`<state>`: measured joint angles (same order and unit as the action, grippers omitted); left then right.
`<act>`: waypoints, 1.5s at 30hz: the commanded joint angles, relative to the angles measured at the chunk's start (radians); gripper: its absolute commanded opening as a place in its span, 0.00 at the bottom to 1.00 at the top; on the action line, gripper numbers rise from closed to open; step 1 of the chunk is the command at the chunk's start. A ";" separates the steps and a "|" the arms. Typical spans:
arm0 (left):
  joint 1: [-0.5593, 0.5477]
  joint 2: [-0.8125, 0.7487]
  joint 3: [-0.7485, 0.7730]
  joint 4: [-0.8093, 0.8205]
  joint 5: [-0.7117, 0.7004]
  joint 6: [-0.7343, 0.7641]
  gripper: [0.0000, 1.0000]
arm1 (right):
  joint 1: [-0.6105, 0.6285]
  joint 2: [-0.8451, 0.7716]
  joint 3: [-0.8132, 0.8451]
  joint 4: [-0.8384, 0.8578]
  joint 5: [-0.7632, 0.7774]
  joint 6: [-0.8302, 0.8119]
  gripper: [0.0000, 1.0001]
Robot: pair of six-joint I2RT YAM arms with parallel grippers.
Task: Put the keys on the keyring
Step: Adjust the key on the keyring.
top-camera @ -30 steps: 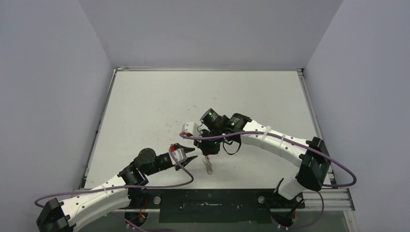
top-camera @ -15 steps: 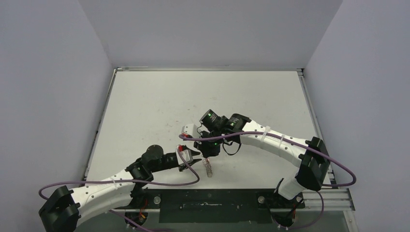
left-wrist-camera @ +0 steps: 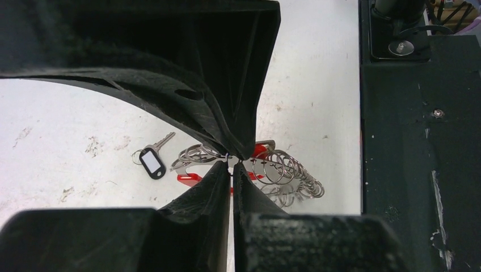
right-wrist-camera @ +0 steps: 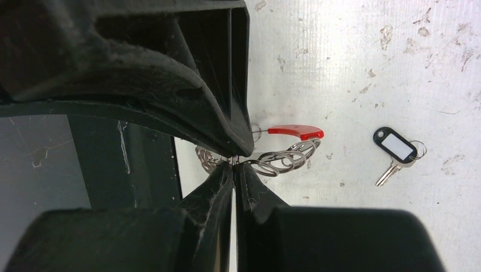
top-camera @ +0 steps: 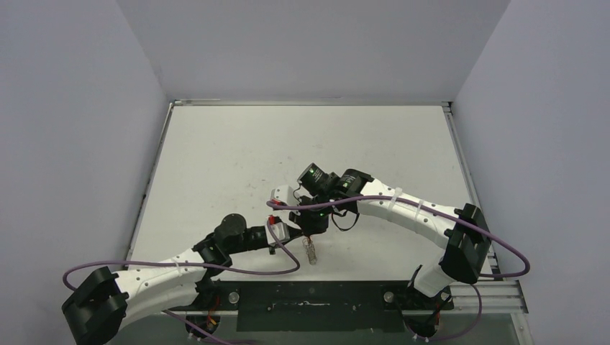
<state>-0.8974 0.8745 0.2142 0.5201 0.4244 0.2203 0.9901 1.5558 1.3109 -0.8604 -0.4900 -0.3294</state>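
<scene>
1. Left hand: closed. The matte black fingers taper to wedge tips with only a hairline slit between them. The tips meet right on the thin wire of the keyring and look pinched on it.
2. Right hand: closed as well, with the same rough-textured black wedge fingers. Its tips are clamped on the keyring wire, with loops spilling out on both sides of the pinch point.
3. Keyring build: thin round metal wire with a glossy red sleeve curved over one arc. A dense run of small shiny silver loops is strung along the wire, bunched like a loose coil.
4. Keyring position: at the fingertips of both hands. In the top view it hangs just under the right hand, with the left hand's tips just beside it. It is not possible to tell whether the lowest loops touch the tabletop.
5. Key: loose and lying flat on the tabletop, off to one side of the left hand's tips. It is near the red sleeve but apart from it. It has a dark oblong tag with rounded corners and a pale window, a small silver loop at one end, and a short silver shaft angled away.
6. Tabletop: pale, matte and flat, scuffed with grey speckles and smudges beneath both hands.
7. Black plate: dark, flat and dusty, with screw heads. It sits on the far side of the left hand from the key.
</scene>
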 commanded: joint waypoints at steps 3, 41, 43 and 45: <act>-0.005 0.025 0.055 0.076 0.050 -0.015 0.00 | 0.006 -0.052 0.010 0.071 -0.023 -0.011 0.00; -0.005 0.038 0.047 0.140 0.048 -0.073 0.07 | 0.005 -0.098 -0.076 0.123 -0.062 -0.117 0.00; -0.005 0.043 0.047 0.154 0.048 -0.077 0.01 | 0.005 -0.092 -0.074 0.120 -0.061 -0.117 0.00; -0.005 0.045 0.044 0.169 0.047 -0.083 0.00 | 0.005 -0.089 -0.073 0.118 -0.058 -0.117 0.00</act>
<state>-0.8978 0.9138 0.2195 0.5812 0.4545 0.1547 0.9897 1.4548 1.2190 -0.7860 -0.5198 -0.4389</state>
